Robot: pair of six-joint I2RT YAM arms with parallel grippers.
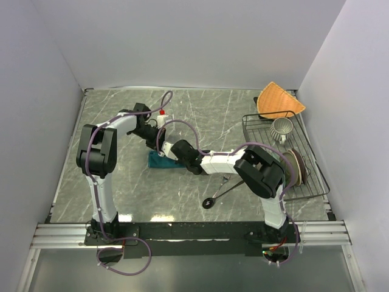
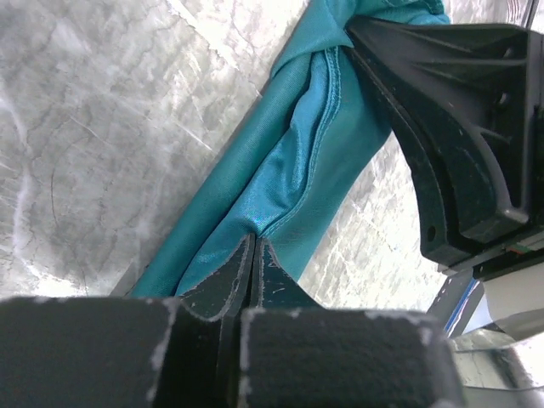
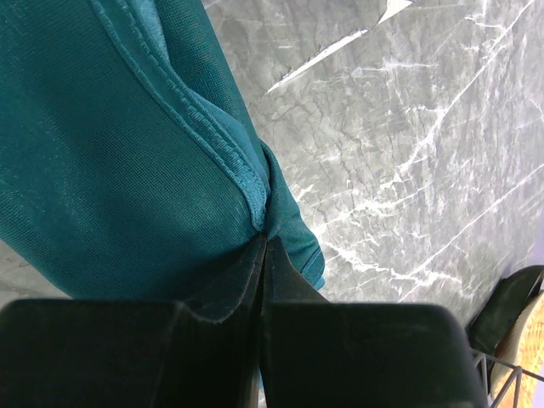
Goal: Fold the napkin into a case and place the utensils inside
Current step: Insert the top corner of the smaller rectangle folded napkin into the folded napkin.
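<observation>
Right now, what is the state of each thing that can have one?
napkin, folded into a narrow strip, pinched by both grippers
left gripper, shut on the napkin
right gripper, shut on the napkin
spoon, loose on the table
fork, loose on the table

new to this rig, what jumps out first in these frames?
Both arms meet mid-table over the teal napkin, bunched into a narrow strip, with the left end effector and right end effector each shut on a fold of it. The spoon and fork lie on the marble table just right of it, and an orange cloth sits by the wire rack at the far right corner.
</observation>
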